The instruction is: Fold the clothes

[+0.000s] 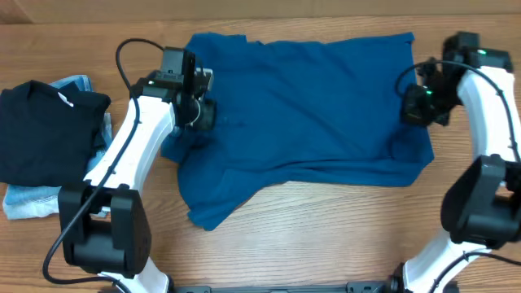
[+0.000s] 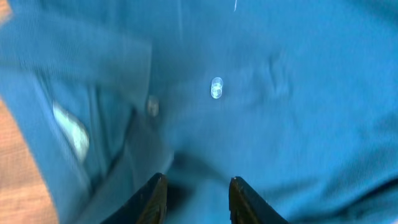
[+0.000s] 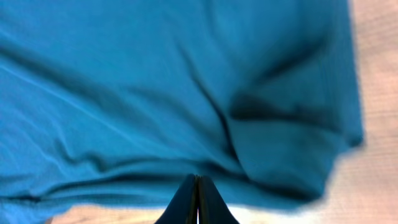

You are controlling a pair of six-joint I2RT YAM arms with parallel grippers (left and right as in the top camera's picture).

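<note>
The teal-blue shirt (image 1: 301, 106) lies spread over the middle of the table, its lower left part folded into a flap. My left gripper (image 1: 199, 110) is over the shirt's left side near the collar. In the left wrist view its jaws (image 2: 196, 182) are open just above the shirt (image 2: 280, 124), near a clear button (image 2: 216, 88). My right gripper (image 1: 419, 106) is at the shirt's right edge. In the right wrist view its fingers (image 3: 198, 178) are pressed shut over the shirt's (image 3: 155, 93) hem. No cloth shows between them.
A black folded garment (image 1: 41, 130) lies on light blue jeans (image 1: 28, 202) at the table's left edge, beside my left arm. Bare wooden table (image 1: 326, 236) shows in front of the shirt and to its right (image 3: 379, 124).
</note>
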